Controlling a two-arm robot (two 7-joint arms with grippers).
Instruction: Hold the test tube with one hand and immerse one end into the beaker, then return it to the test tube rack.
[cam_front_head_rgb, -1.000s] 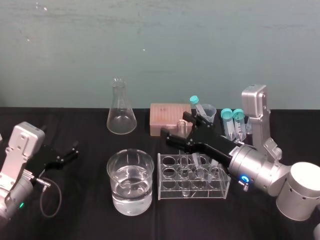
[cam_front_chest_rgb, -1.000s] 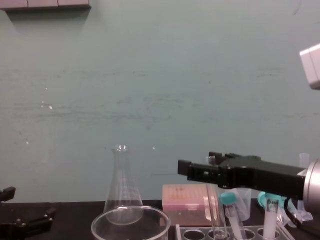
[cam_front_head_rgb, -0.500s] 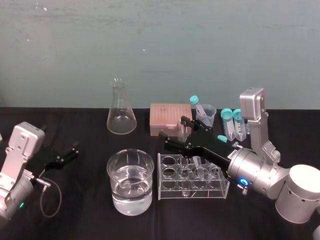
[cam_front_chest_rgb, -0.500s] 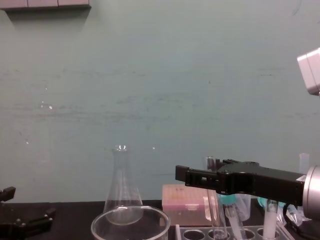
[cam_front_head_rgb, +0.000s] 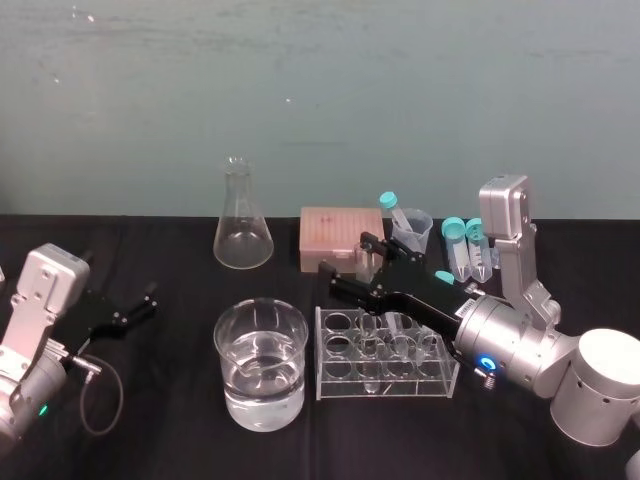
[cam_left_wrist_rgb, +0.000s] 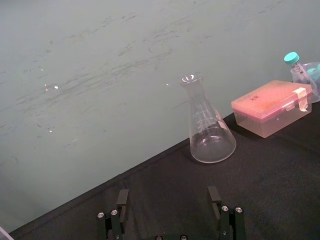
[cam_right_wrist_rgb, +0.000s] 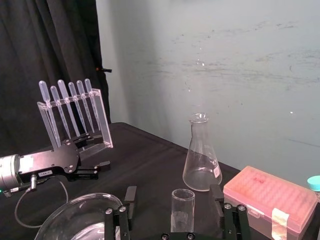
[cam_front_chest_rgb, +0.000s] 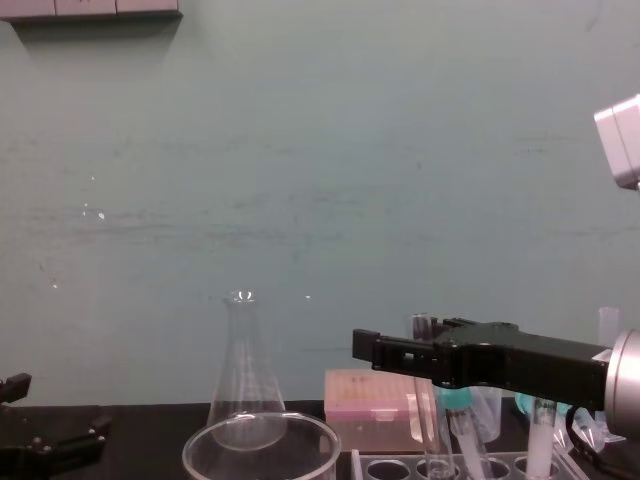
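1. While the tube (cam_right_wrist_rgb: 183, 215) stands in the rack (cam_front_head_rgb: 385, 386), the right gripper (cam_front_head_rgb: 348, 262) reaches in over the rack's far side, level with the tube's upper part. We cannot tell which hole holds the tube.
2. Its fingers (cam_right_wrist_rgb: 129, 200) are spread wide, one on each side of the tube's open mouth. There is a gap on both sides, so nothing is grasped yet.
3. The beaker (cam_front_head_rgb: 228, 345), part filled with clear liquid, sits on the black table (cam_front_head_rgb: 170, 250) just beside the rack, on its left.
4. The left gripper (cam_front_head_rgb: 130, 305) lies low at the table's left side, well apart from the glassware. Its fingers are spread and empty.
5. We judge the step in hand to be the first pick-up. The gripper is lined up around the tube but has not clamped it, so dipping and returning are both undone.
6. The next move calls for a gentle squeeze on the thin glass. A straight lift should follow until the tube's lower end clears the rack. Only then should the tube travel left to the beaker, because pulling sideways early could tip the rack or snap the tube.
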